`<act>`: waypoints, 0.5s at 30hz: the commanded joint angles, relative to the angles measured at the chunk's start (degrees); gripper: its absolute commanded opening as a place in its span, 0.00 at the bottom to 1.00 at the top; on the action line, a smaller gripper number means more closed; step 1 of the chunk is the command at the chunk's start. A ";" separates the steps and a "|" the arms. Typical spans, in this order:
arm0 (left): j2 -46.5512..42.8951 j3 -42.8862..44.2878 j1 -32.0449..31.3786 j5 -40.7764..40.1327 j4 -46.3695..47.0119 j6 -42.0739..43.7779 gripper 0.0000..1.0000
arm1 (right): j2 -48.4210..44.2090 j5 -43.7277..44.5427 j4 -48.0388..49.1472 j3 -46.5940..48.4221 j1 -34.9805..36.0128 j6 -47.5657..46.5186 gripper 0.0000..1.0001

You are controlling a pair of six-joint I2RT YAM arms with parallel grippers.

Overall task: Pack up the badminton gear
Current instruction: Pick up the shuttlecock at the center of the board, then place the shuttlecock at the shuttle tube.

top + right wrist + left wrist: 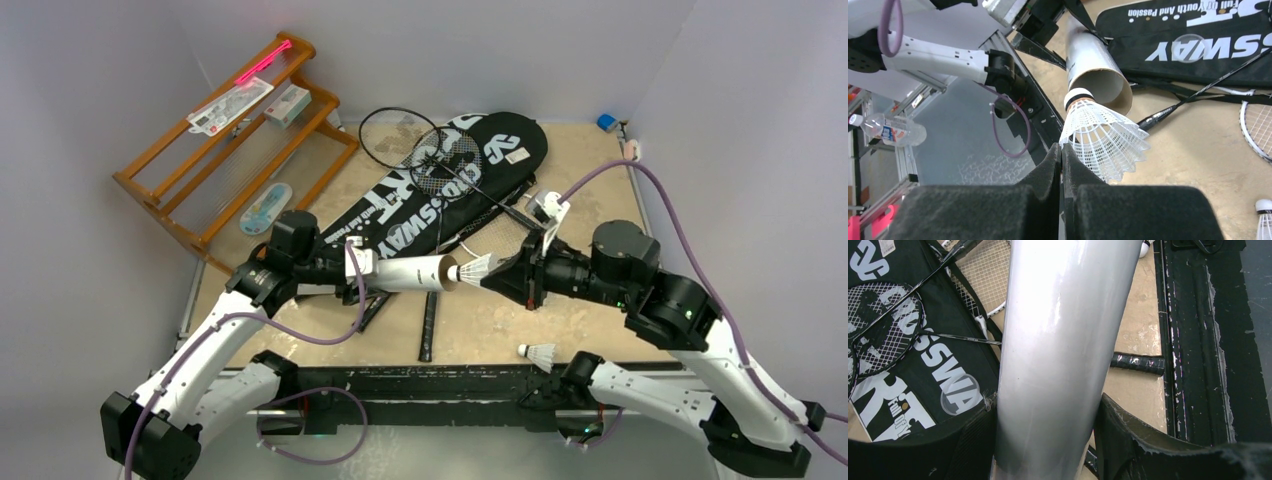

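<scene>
Tan bench top, white walls around. Left gripper [1048, 440] pads clamp both sides of the long white tube [410, 272]. It's held level above mid-bench, open mouth toward the right arm. Right gripper [1062, 155] fingers are pressed together, pinching the skirt rim of a white mesh-skirted shuttlecock [1103, 135]. Its cork end sits at the tube's mouth; can't tell if it's past the lip. Second white shuttlecock [540, 353] lies on the bench by the near edge, right of centre. Black wrapped racket handle [429, 325] lies under the tube, pointing at the near edge. Black racket-shaped cover lettered "CROSSWAY" [470, 175] lies diagonally toward the far edge, with thin-framed rackets [445, 160] on top. Orange-brown wooden rack [230, 150] fills the far-left corner.
</scene>
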 commanded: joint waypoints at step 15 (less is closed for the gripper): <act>0.71 0.83 0.39 3.94 0.94 2.13 0.36 | 7.11 -7.78 17.18 -8.20 0.10 1.18 0.00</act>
